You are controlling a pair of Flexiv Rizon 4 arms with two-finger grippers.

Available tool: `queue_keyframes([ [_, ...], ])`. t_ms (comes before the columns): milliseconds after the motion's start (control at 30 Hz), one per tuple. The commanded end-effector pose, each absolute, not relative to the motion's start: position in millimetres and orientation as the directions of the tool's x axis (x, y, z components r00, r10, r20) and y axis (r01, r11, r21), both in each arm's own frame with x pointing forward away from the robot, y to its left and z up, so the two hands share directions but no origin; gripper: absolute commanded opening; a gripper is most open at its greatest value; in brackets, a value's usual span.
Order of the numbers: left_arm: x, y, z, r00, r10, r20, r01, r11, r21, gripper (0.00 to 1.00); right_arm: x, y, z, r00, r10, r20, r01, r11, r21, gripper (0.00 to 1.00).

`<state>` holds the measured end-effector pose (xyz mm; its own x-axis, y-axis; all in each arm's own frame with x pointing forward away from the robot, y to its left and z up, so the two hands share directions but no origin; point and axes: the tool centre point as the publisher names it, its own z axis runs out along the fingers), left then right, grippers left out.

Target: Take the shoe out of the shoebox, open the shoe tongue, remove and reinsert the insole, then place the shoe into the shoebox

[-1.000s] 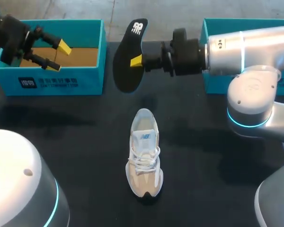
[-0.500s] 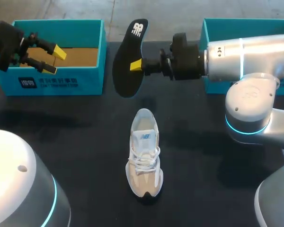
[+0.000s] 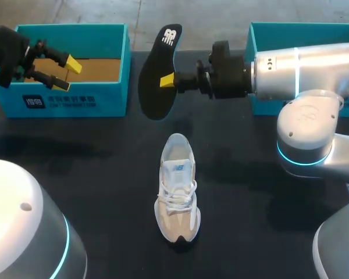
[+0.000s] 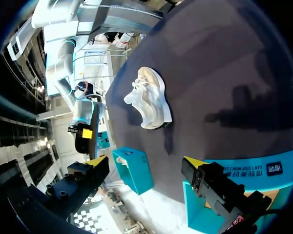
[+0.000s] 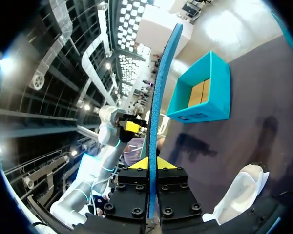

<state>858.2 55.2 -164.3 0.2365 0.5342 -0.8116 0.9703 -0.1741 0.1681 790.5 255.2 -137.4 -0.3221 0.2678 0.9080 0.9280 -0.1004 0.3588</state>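
Your insole (image 3: 155,87) hangs on edge in the air, clamped at its rim by the right gripper (image 3: 166,79), just beyond the heel of the shoe (image 3: 177,186) at mid-table. Their long axes run nearly parallel. The left gripper (image 3: 68,73) hovers with fingers spread over the shoebox (image 3: 75,103), well apart.

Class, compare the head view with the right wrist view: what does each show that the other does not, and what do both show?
Only the head view: the whole shoe with its laces, the black face of the insole, and a second teal box behind the right arm. Only the right wrist view: the insole edge-on, showing its blue side, clamped between both yellow tips of the right claw. Both: the insole, the open shoebox, the left claw, and at least part of the shoe.
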Motion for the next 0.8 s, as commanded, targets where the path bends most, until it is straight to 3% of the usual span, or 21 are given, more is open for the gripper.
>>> queue_keyframes([
  [33, 857, 55, -164, 0.238, 0.537, -0.810, 0.970, -0.173, 0.170, 1.00, 789, 257, -137, -0.320, 0.273, 0.907, 0.928, -0.103, 0.358, 0.00],
  [233, 857, 55, -164, 0.238, 0.537, -0.810, 0.970, -0.173, 0.170, 1.00, 789, 257, -137, -0.320, 0.273, 0.907, 0.928, -0.103, 0.358, 0.00],
  [467, 857, 55, -164, 0.238, 0.537, -0.810, 0.970, -0.173, 0.170, 1.00, 783, 243, -145, -0.408, 0.302, 0.862, 0.892, -0.067, 0.446, 0.00],
  [800, 857, 55, -164, 0.238, 0.537, -0.810, 0.970, -0.173, 0.170, 1.00, 785, 240, -161, -0.561, 0.246, 0.791, 0.816, 0.002, 0.578, 0.00],
])
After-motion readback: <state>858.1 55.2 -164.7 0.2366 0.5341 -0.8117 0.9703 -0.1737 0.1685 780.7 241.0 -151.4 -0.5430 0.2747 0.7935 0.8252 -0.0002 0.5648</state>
